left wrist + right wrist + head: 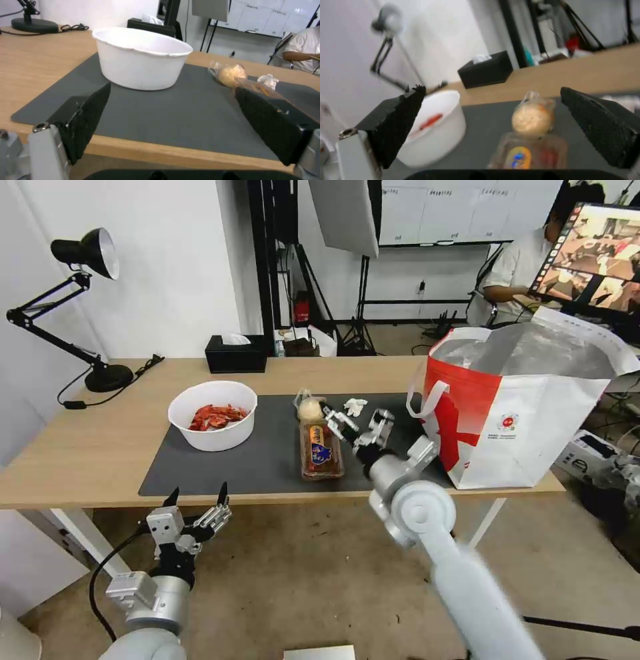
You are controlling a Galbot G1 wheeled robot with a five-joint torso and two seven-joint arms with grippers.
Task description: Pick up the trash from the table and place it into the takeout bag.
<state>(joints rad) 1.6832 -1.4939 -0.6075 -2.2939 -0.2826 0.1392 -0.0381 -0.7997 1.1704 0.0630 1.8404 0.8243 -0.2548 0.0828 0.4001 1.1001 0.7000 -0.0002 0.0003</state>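
Here the right end effector (352,425) hovers wide open and empty over the clear hinged plastic food tray (321,450) on the counter (87,460); the left end effector (199,499), also spread, hangs below its front edge.

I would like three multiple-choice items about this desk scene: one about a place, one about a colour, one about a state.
1. Where does the white bowl stand?
A. on the grey mat
B. inside the takeout bag
C. on the floor

2. What colour is the tissue box?
A. white
B. black
C. red

3. How is the right tool?
A. shut on the bun
B. shut on the tissue
C. open above the plastic tray

Answers: 1 A, the bowl sits on the mat's left part. 2 B, the box by the desk's far edge is black. 3 C, its fingers stand apart, holding nothing.
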